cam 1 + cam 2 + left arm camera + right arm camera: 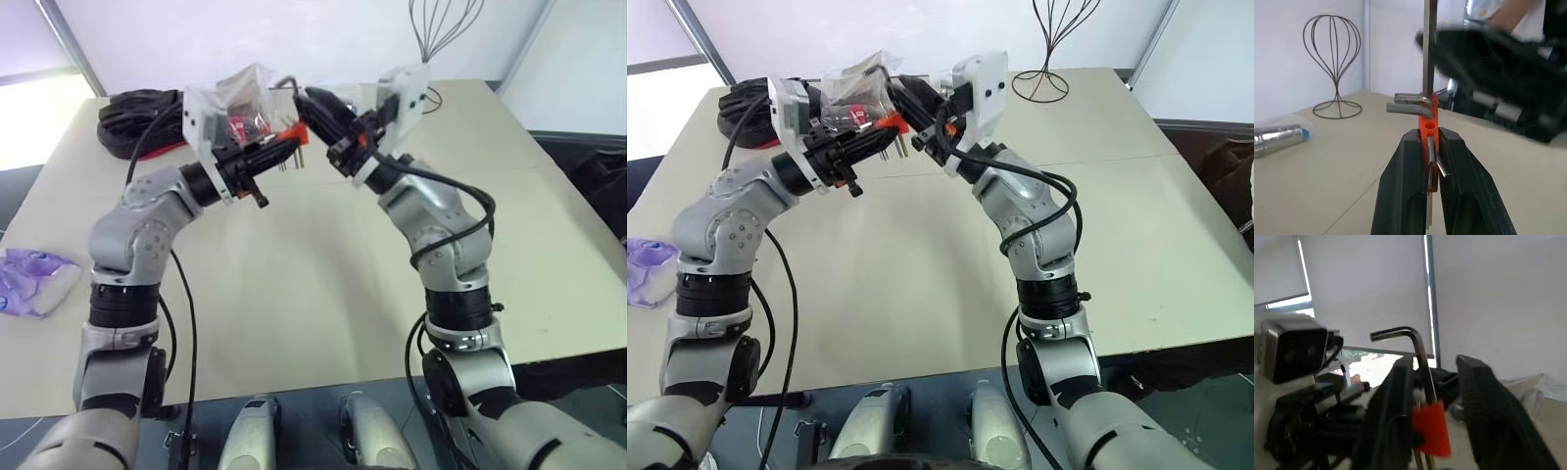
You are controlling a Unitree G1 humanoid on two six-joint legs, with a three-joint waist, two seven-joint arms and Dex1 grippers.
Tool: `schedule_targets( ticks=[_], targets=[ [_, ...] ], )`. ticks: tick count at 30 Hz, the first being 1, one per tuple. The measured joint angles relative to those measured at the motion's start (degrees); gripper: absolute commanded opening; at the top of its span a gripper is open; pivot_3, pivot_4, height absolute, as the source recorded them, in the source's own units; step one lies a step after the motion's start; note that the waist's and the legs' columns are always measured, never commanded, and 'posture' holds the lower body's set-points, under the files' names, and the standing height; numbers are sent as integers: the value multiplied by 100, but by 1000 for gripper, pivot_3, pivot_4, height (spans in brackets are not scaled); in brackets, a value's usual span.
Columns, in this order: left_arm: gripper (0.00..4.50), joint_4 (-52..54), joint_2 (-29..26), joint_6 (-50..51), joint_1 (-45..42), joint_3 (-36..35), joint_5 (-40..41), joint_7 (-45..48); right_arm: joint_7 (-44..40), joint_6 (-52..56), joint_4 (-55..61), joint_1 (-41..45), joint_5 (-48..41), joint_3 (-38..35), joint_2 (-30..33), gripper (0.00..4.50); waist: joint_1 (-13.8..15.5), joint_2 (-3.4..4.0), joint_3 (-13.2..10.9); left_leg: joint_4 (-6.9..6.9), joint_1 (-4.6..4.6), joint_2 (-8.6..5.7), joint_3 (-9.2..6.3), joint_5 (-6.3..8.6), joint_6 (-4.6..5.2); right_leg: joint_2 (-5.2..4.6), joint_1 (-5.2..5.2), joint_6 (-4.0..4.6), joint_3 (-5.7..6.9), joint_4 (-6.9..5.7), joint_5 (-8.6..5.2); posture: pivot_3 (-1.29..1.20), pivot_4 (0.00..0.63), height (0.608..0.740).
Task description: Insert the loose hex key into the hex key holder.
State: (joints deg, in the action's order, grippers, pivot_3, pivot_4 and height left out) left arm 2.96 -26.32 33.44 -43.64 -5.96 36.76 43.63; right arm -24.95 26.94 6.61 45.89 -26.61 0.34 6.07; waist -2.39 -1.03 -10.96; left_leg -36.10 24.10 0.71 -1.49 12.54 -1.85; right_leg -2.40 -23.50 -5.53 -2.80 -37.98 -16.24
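Loose hex key [1418,352], our thin L-shaped dark grey metal rod, stands upright in the small red-orange plastic hex key holder [1430,128], raised above the beige table [323,284]. We clench our left gripper [1433,159] on that holder. Our right gripper [1442,382] stands released, its fingers apart either side of the rod.

Both arms are raised and angled inward; the left gripper [1431,161] is clamped, the right gripper's [1436,382] fingers stand parted.
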Motion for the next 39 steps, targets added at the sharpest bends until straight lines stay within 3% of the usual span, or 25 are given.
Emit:
schedule_targets(
  ticks=[1,5,14,20,28,39],
  targets=[
    [0,1,0,-1,-2,-11,5,0,-13,30,0,-27,1,18,14,2705,-1,0,0,0,0,0,0,0,0,0,0,0,0,0,0,0,150,740],
    [0,3,-8,84,0,3,7,3,-252,474,387,-294,-175,108,417,4245,16,0,0,0,3,0,-2,0,0,-1,0,0,1,2,0,0,150,740],
    [0,165,-204,276,248,87,3,223,-1159,1858,1827,-1825,-1228,-247,2263,4245,39,0,0,-2,12,-1,-5,0,1,-1,1,-2,4,11,-1,0,150,740],
    [0,194,-296,517,550,287,32,518,-1771,2275,2263,-2047,-1728,-796,3525,4245,21,-2,-1,-4,9,-4,-5,0,1,8,3,-1,4,11,-2,0,150,740],
    [0,237,424,896,1045,877,207,605,-2134,2282,2265,-1976,-1795,-992,4273,4245,128,-2,-1,-11,15,-5,-3,1,2,2,5,-6,2,16,-5,0,150,740],
    [0,-688,1145,958,1252,1563,-159,581,-1835,2284,2708,-2172,-1942,-1153,4372,4245,176,-3,-1,-15,16,-11,-5,1,3,4,8,-6,4,16,-5,0,150,740]
  ],
)
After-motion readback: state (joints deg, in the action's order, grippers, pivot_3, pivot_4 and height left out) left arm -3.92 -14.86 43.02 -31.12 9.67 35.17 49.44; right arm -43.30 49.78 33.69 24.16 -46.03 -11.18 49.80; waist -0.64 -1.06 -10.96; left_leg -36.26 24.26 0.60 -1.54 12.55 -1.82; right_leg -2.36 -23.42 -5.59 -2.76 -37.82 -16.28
